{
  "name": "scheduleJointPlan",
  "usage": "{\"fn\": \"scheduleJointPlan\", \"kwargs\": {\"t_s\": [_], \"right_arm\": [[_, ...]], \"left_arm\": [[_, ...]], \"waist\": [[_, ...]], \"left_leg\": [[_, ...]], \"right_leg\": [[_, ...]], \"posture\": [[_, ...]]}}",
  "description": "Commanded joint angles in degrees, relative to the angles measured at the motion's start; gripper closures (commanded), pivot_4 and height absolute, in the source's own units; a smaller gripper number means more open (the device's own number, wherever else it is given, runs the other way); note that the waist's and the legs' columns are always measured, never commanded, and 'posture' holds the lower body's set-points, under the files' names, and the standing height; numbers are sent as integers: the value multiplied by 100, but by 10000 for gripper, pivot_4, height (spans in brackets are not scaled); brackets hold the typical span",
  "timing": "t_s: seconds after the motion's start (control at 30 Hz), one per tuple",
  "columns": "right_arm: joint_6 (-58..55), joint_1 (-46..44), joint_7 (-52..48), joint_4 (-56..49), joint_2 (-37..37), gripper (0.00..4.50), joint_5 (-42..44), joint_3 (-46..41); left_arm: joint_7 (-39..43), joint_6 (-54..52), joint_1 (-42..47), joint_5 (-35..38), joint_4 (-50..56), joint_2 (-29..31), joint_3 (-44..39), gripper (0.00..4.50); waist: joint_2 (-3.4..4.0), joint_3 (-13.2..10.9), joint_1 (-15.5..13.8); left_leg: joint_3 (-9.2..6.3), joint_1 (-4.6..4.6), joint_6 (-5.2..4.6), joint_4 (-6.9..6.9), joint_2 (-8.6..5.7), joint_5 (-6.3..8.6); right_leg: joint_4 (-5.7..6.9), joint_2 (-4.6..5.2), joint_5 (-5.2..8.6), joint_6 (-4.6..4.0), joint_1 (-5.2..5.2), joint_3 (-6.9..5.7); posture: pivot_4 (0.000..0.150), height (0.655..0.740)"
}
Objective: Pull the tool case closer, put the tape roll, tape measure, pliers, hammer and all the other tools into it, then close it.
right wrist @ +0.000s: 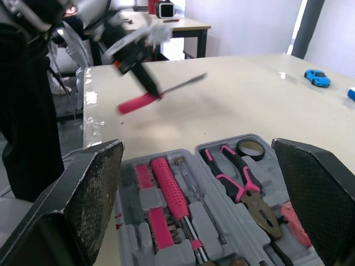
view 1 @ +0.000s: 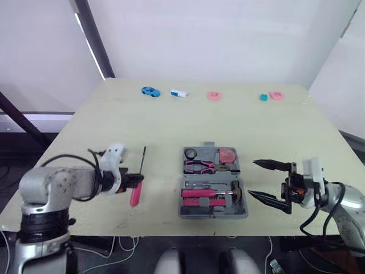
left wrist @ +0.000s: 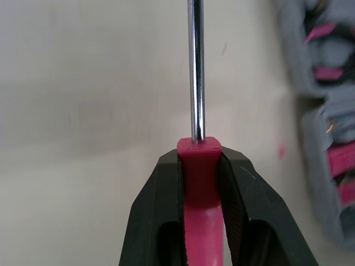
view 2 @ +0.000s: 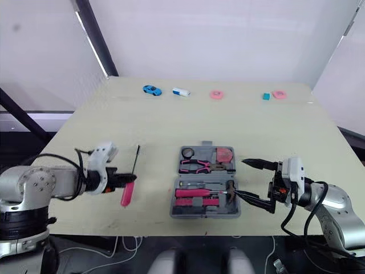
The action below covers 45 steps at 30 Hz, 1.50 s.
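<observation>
In the left wrist view the screwdriver (left wrist: 198, 166) leaves by the top edge, so its tip is cut off. The flanks of its pink handle hide between the left jaws, and its butt drops past the bottom edge. The case (left wrist: 310, 88) there is a blur, cropped by the right edge, its contents beyond telling. In the right wrist view the bottom edge cuts off the case's near part and the roots of the right jaws. Along the worktop's (view 1: 171, 125) far edge lie a blue car (view 1: 150, 91), a white-and-blue piece (view 1: 179, 93), two pink rings (view 1: 214, 96) and a teal block (view 1: 263, 97), all too small to identify further. The smallest bits (view 1: 197, 185) in the case's front half are also too small to tell.
</observation>
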State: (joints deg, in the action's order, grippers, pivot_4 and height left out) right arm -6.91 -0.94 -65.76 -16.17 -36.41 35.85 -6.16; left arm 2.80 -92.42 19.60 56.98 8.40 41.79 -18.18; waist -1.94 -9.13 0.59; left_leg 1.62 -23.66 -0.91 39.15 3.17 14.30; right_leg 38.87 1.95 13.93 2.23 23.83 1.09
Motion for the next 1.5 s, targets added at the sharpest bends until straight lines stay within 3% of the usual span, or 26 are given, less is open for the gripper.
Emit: {"fn": "scheduleJointPlan", "kwargs": {"t_s": [0.03, 0.3, 0.37, 0.43, 0.53, 0.67, 0.8, 0.97, 1.07, 1.13, 1.33, 1.5], "right_arm": [[30, -86, -12, -57, -1, 0, 96, -146], [81, -70, -99, -13, -43, 0, 2, -99], [84, -14, -85, -60, -30, 0, -8, -97], [82, 32, -66, -101, -19, 0, -16, -97], [82, 72, -55, -136, -13, 0, -22, -94], [96, 71, -71, -108, -17, 0, -58, -70], [107, 66, -92, -90, -8, 0, -92, -53], [123, 82, -134, -83, 22, 0, -138, 35], [108, 75, -156, -86, 42, 0, -142, 62], [113, 62, -179, -66, 49, 0, -158, 85], [103, 84, -199, -83, 21, 0, -169, 60], [117, 186, -182, -131, 26, 0, -178, 54]], "left_arm": [[-1007, -8, 105, 998, -198, 13, -193, 41574], [-2249, -8, 255, 1757, -590, -177, -95, 41574], [-2406, -8, 264, 1807, -583, -273, -144, 31115], [-2498, -8, 260, 1796, -546, -350, -193, 24969], [-2594, -8, 232, 1777, -497, -446, -284, 10818], [-2632, -1, 111, 1461, -174, -600, -468, 603], [-2530, -4, -246, 1269, 545, -667, -496, 603], [-2328, 799, -1118, 803, 1797, -1078, -429, 603], [-1804, 1581, -1401, 401, 2418, -1221, -100, 603], [-1087, 2509, -1653, -258, 2853, -1105, 472, 603], [-770, 4047, -2528, -1856, 2814, -1215, 1071, 603], [-624, 4884, -2942, -2596, 2565, -1722, 1350, 603]], "waist": [[-1, 0, -38], [0, 0, -56], [0, 0, -51], [0, 0, -52], [0, 0, -47], [0, 0, -43], [0, 0, -29], [2, -1, -26], [2, 0, -56], [3, 0, -74], [24, 8, -91], [25, 9, -146]], "left_leg": [[-5, -2, 0, 1, -1, 0], [-15, 1, 1, 2, -17, -1], [-15, 2, 1, 2, -17, -1], [-16, 2, 1, 2, -17, -1], [-16, 3, 1, 1, -18, -1], [-16, 4, 2, 2, -18, -1], [-16, 4, 2, 1, -18, -1], [-12, 5, 3, -2, -18, 0], [-12, 4, 3, -2, -18, 0], [-11, 4, 3, -2, -19, 0], [40, 15, 2, -19, -17, 0], [56, 12, 1, -19, -16, 1]], "right_leg": [[0, 1, 0, 0, -1, -4], [-3, 3, 0, 0, -11, -12], [-3, 1, 0, 0, -11, -12], [-3, 1, 0, 0, -12, -12], [-3, 0, 0, -1, -13, -12], [-4, 0, 0, -1, -14, -12], [-5, 0, 0, -1, -14, -11], [-8, 3, 3, -6, -15, -8], [-14, 4, 10, -19, -16, -8], [-17, 4, 12, -22, -17, -7], [-37, 2, 13, -24, -16, 21], [-43, 2, 13, -24, -17, 19]], "posture": [[1500, 7400], [1500, 7400], [1500, 7400], [1500, 7400], [1500, 7400], [1500, 7400], [1500, 7400], [1500, 7400], [1500, 7400], [1500, 7400], [1500, 7400], [1500, 7400]]}}
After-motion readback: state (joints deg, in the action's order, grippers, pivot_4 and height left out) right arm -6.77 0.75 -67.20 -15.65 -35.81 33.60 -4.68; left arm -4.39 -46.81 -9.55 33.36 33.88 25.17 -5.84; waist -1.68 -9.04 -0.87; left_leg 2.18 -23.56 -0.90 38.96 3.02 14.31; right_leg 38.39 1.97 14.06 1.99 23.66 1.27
